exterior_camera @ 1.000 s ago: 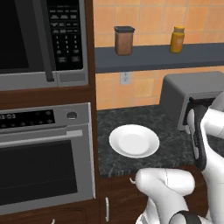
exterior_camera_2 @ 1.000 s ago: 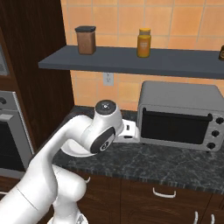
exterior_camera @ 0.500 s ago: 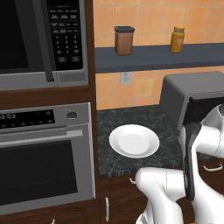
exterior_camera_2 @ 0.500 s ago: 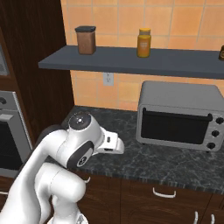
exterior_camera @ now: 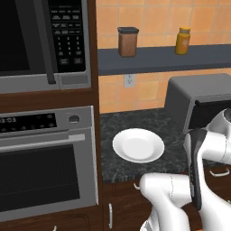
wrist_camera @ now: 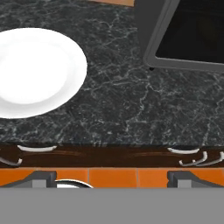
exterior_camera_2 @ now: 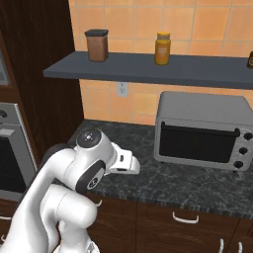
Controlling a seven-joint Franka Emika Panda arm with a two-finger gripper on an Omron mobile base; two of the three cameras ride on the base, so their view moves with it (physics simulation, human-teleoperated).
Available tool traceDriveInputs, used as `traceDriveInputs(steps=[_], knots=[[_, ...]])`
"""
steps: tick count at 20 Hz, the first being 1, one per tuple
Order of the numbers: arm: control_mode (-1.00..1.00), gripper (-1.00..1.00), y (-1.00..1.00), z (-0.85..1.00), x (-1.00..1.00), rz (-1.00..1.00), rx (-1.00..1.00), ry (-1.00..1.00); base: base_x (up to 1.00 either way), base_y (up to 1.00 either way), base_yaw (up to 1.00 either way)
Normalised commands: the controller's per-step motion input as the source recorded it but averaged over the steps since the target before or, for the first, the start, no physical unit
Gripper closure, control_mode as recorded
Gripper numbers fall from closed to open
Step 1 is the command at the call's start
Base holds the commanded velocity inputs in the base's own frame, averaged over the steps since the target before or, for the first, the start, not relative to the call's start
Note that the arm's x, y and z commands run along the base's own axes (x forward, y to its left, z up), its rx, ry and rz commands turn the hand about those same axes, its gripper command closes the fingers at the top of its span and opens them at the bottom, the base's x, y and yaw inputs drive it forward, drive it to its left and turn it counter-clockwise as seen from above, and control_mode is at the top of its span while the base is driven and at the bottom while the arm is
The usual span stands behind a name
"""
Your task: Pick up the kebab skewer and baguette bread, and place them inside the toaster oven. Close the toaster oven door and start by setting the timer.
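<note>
Dark stone counter [wrist_camera: 131,109]: white plate [wrist_camera: 30,72] bare, upper left of hand view; toaster oven [wrist_camera: 183,33], door shut, upper right. Gripper jaws spread wide, nothing held. Skewer, baguette location: cannot tell.

Backsplash [exterior_camera_2: 138,20] is orange-tan tile with a white outlet [exterior_camera_2: 121,89] at roughly 12 o'clock above the dark speckled stone counter [exterior_camera_2: 163,180]. A grey wall shelf [exterior_camera_2: 148,69] carries a brown canister [exterior_camera_2: 97,45] and an amber jar [exterior_camera_2: 163,48]. At 9 o'clock in the left base view, dark wood cabinetry holds a black-panelled microwave [exterior_camera: 43,43] above a steel wall oven [exterior_camera: 47,164]; brown drawer fronts [wrist_camera: 109,155] run below the counter edge.
</note>
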Motion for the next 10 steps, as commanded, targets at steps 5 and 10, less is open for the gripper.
traceDriveInputs(steps=[5, 10], knots=[[-1.00, -1.00, 0.00, 0.00, 0.00, 0.00, 0.00, 0.00, 0.00, 0.00, 0.00], [1.00, -1.00, 0.00, 0.00, 0.00, 0.00, 0.00, 0.00, 0.00, 0.00, 0.00]])
